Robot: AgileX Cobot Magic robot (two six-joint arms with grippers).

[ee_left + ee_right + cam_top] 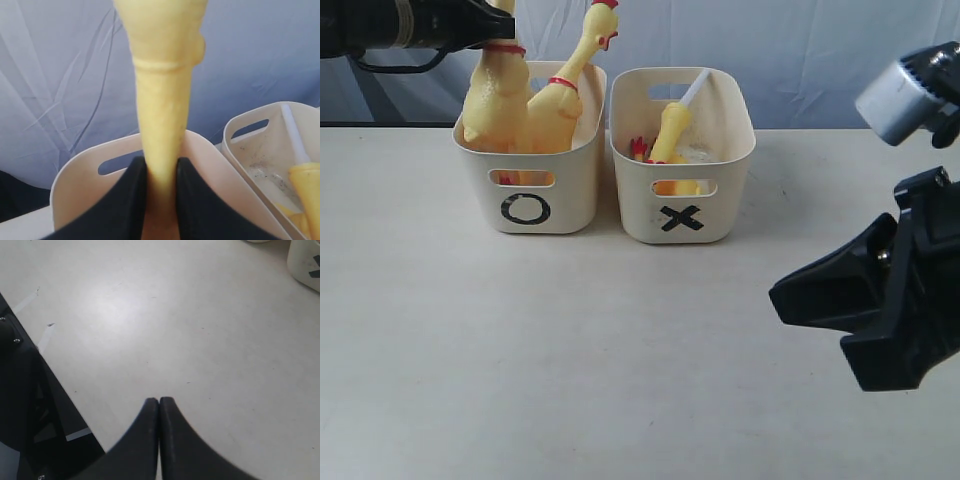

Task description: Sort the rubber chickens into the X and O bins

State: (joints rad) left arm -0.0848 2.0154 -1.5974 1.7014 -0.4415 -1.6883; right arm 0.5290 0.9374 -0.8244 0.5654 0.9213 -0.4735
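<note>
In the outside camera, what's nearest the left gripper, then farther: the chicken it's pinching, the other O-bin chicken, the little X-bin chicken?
1. Pinched chicken, in the left gripper, far left.
2. Other O-bin chicken, leaning just right.
3. Little X-bin chicken, farthest right.

a wrinkled pale blue cloth backdrop (800,40) hangs behind a matte off-white tabletop (570,350). soft, even light leaves a faint sheen on its surface. short white tape strips (25,302) lie along one table edge.

A pale, cream-white table (570,350) carries two cream plastic tubs. The O bin (530,195) stands toward its far edge. The X bin (682,205) stands just beside it.
</note>
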